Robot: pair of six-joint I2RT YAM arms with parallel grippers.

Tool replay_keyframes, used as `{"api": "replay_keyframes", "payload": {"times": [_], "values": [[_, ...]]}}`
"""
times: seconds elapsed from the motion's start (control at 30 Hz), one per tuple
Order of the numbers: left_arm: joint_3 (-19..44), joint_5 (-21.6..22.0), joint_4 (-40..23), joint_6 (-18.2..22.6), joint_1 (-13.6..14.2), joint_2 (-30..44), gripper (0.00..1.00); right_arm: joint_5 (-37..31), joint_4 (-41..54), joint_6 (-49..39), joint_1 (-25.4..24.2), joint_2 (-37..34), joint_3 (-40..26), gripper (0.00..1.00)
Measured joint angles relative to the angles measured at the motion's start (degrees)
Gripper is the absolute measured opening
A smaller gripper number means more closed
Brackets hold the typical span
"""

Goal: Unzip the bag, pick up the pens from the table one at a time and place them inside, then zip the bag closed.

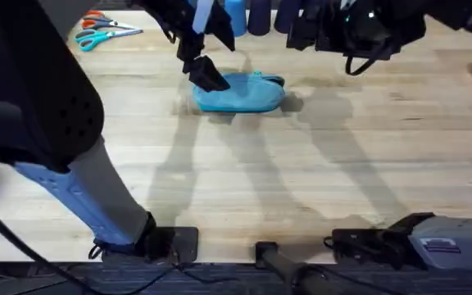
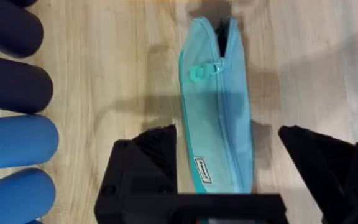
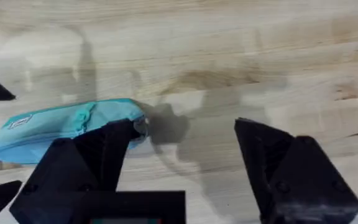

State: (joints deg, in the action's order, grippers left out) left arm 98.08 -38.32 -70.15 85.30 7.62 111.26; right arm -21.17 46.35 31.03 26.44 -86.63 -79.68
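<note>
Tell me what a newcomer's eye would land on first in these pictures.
The light-blue bag stands out, lying alone on the pale wood table toward its far side, zipper mostly shut with a short gap open at one end. The left gripper hangs right over it, jaws open and straddling the bag, while the right gripper hovers open beside the bag's end. Blue cylinders stand side by side just beyond the bag.

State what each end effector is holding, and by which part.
Nothing. The left end effector is open, straddling the bag; the right end effector is open beside it.
</note>
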Motion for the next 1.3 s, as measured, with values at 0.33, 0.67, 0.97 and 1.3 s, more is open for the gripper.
{"api": "replay_keyframes", "payload": {"times": [0.33,0.67,0.97,1.3], "values": [[0.04,-5.79,0.99,-0.02,0.00,4.38,0.995,0.00,0.00,0.00,0.00,0.02,0.00,0.997],[0.04,-8.08,1.34,-0.04,0.00,9.75,0.995,0.00,-0.02,0.00,0.00,0.00,0.00,0.997],[0.04,-8.71,1.59,-0.05,0.00,9.75,0.609,0.00,-0.02,0.00,0.00,0.00,0.00,0.998],[0.04,-8.16,1.60,-0.04,0.00,9.75,0.045,0.01,-0.02,0.00,0.00,0.01,0.00,0.998]]}}
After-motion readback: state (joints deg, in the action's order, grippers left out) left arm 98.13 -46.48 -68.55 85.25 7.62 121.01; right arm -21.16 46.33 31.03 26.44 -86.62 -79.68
